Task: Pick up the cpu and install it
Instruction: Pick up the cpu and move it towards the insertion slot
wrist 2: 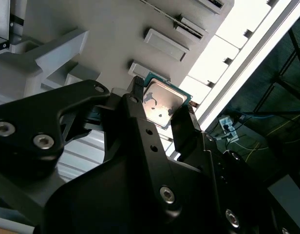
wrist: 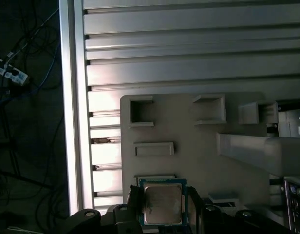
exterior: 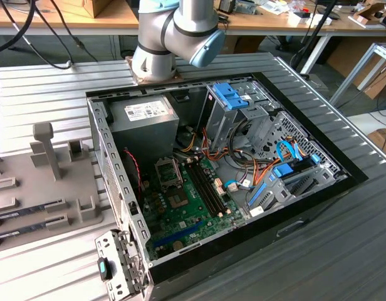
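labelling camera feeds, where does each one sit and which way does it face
Exterior view: off the arm, looks down into the open computer case on the slatted table; the arm's joints show.
First wrist view: on the arm, faces the grey tray; tool tips show.
Second wrist view: on the arm, looks along the black tool body.
Shared: both wrist views show the cpu gripped in the tool, over the tray.

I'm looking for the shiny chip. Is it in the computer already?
No, in the second wrist view the gripper holds the cpu over the grey holder plate.
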`<state>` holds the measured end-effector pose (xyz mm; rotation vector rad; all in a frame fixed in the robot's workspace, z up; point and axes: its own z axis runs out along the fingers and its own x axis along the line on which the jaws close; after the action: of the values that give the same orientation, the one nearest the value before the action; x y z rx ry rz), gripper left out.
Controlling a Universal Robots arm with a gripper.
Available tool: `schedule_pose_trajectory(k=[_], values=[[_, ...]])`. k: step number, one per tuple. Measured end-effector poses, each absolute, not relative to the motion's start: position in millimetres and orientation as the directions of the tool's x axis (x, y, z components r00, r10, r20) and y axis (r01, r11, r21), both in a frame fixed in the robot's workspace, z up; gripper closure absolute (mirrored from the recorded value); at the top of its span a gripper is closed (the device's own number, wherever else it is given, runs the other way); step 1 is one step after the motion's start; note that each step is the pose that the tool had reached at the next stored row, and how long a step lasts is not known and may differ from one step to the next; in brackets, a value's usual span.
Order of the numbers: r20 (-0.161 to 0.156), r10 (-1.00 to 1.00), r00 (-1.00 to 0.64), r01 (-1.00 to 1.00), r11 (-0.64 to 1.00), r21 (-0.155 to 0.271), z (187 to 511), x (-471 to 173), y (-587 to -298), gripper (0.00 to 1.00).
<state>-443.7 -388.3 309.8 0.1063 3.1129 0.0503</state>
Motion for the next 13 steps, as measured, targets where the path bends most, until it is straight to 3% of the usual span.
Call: schedule_pose_trajectory(k=[13], values=[[-0.025, 0.069, -0.997, 0.068, 0.997, 0.033, 321.2, -443.7, -388.3, 0.53]])
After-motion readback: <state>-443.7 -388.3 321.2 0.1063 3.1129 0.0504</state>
